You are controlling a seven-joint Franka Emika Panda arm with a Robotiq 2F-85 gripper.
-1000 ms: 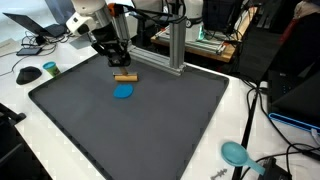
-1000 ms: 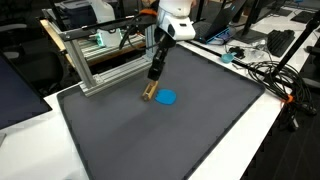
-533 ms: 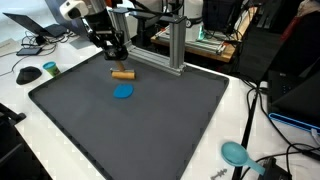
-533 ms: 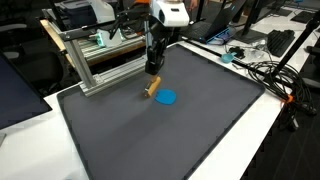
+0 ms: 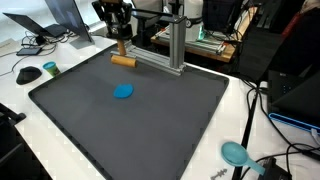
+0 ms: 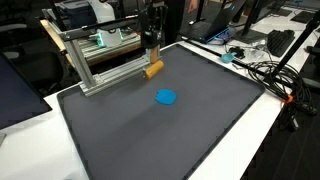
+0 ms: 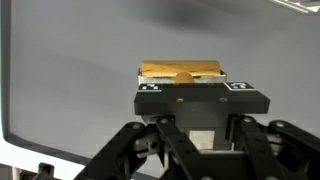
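In an exterior view the gripper point(image 5: 116, 27) is clamped on a small wooden roller point(image 5: 124, 61), holding it off the dark mat point(image 5: 150, 125) over the mat's far edge, just beside the aluminium frame point(image 5: 172, 45). The roller sits level there, with its long axis running pretty much side to side across the picture, roughly in line with that far edge. The blue disc point(image 5: 123, 91) lies flat on the mat, well apart from the roller. In an exterior view from the opposite side, the gripper point(image 6: 152, 62) hangs straight down with the wooden roller point(image 6: 154, 70) pinched at its tips. Here the long axis reads as a diagonal, low left to high right, close to the frame point(image 6: 105, 68), and the blue disc point(image 6: 166, 97) is nearer the camera. In the wrist view the gripper point(image 7: 193, 86) fills the bottom. The roller point(image 7: 180, 70) lies crosswise just past the fingertips, long axis left to right, with grey mat point(image 7: 70, 80) behind it.
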